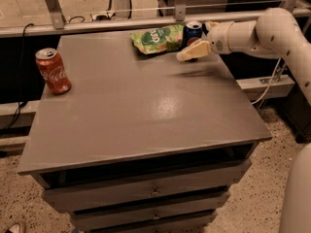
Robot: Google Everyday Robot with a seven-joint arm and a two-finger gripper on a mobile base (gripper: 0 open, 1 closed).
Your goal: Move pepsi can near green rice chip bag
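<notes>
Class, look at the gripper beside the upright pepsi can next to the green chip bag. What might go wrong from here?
1. The gripper is right at the pepsi can; a careless sideways retreat might tip it over.
2. The can stands close to the far edge of the table, so a nudge could send it off the back.
3. It is beside the crinkled green rice chip bag; resting on that edge might leave it wobbly.

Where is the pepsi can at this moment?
In the camera view, the pepsi can stands near the far edge of the table, just right of the green rice chip bag, with the gripper at its front.
</notes>
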